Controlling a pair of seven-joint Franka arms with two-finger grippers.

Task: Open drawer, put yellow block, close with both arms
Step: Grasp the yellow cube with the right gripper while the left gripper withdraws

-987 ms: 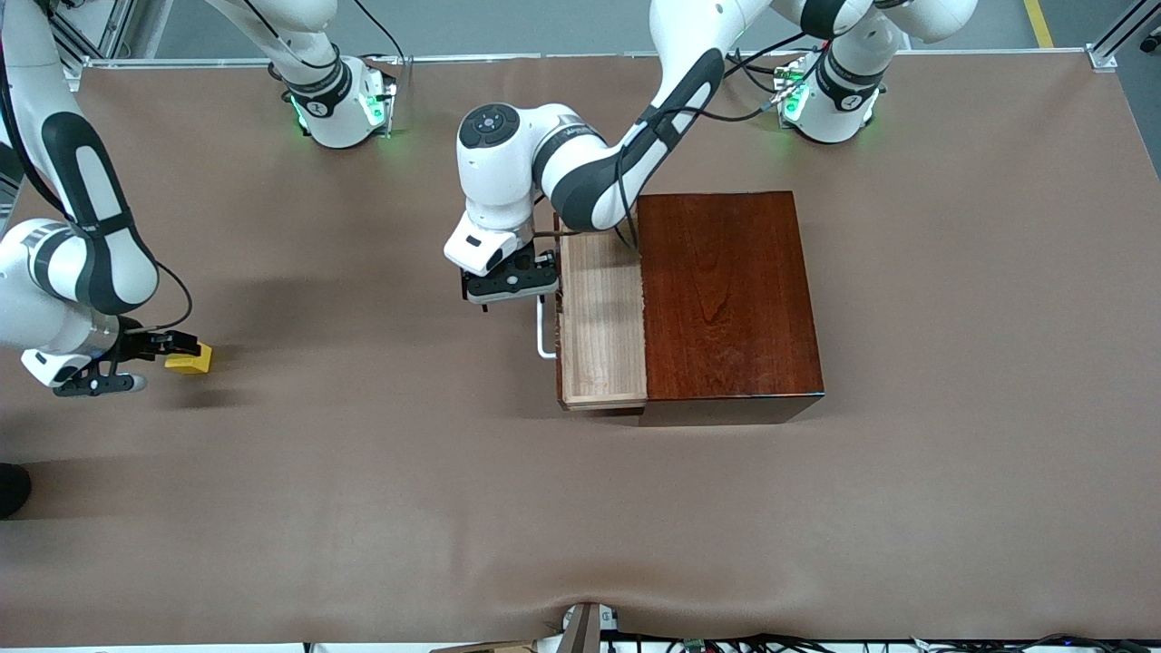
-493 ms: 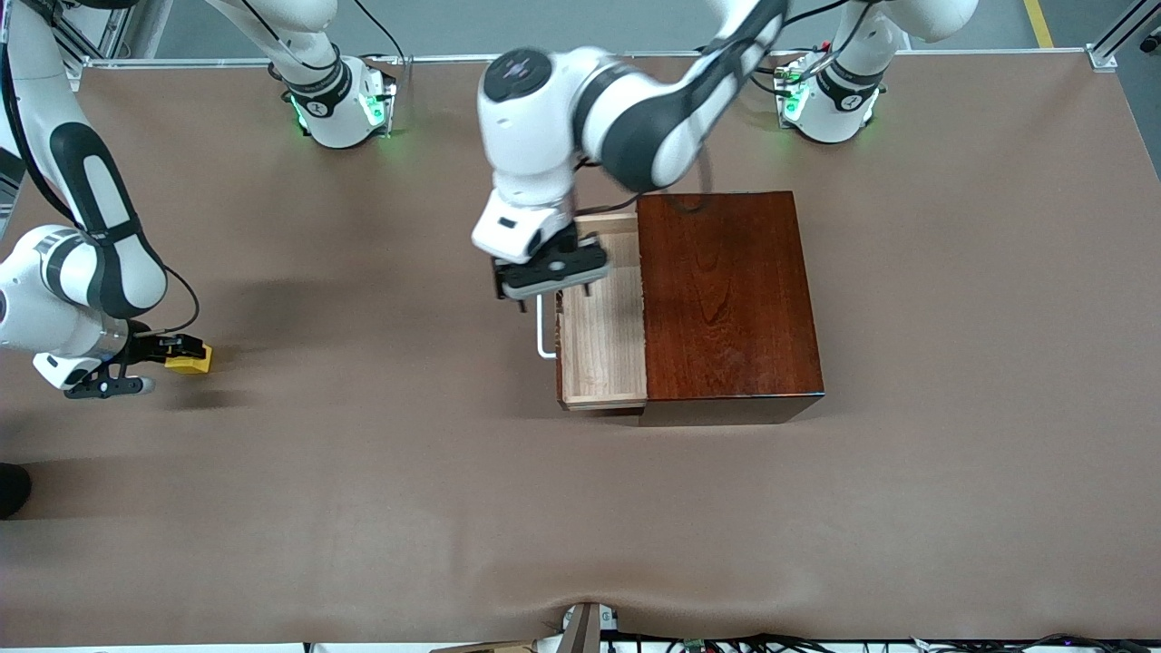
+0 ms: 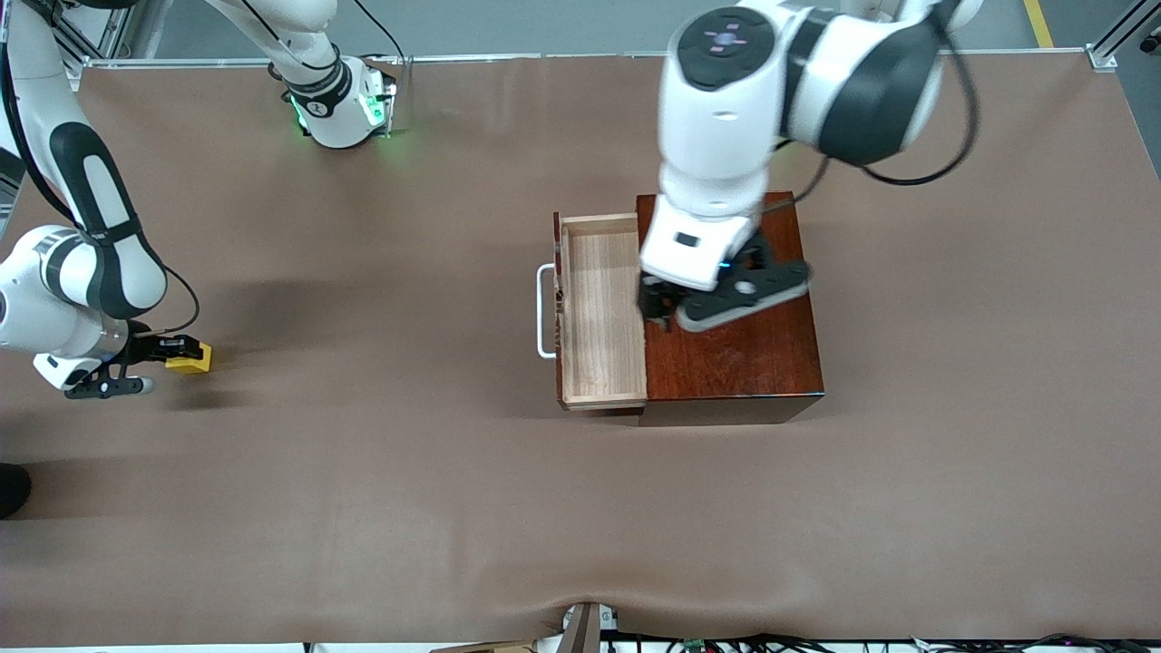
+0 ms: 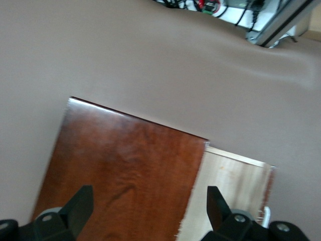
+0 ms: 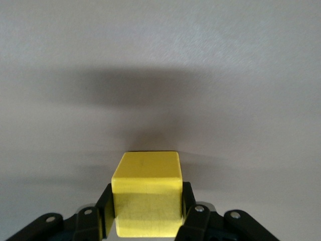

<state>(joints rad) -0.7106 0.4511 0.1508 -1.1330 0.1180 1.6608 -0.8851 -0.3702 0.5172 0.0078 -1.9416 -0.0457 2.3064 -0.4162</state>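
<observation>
The drawer (image 3: 599,308) stands pulled out of the reddish-brown box (image 3: 739,363), its pale tray empty and its white handle (image 3: 543,310) facing the right arm's end of the table. My left gripper (image 3: 726,295) hovers open over the box top, holding nothing. The left wrist view shows the box top (image 4: 125,165), the tray (image 4: 230,196) and the open gripper (image 4: 149,206). The yellow block (image 3: 192,359) rests on the table toward the right arm's end. My right gripper (image 3: 174,348) is shut on it. In the right wrist view the black fingers (image 5: 104,213) press both sides of the block (image 5: 146,193).
A brown cover (image 3: 381,490) lies over the whole table. The right arm's base (image 3: 340,104) stands at the edge farthest from the front camera. Cables and a bracket (image 3: 585,630) sit at the table's near edge.
My left arm has lifted off the drawer handle and swung over the box top. The right gripper's fingers have closed onto the yellow block. The drawer has stayed open.
</observation>
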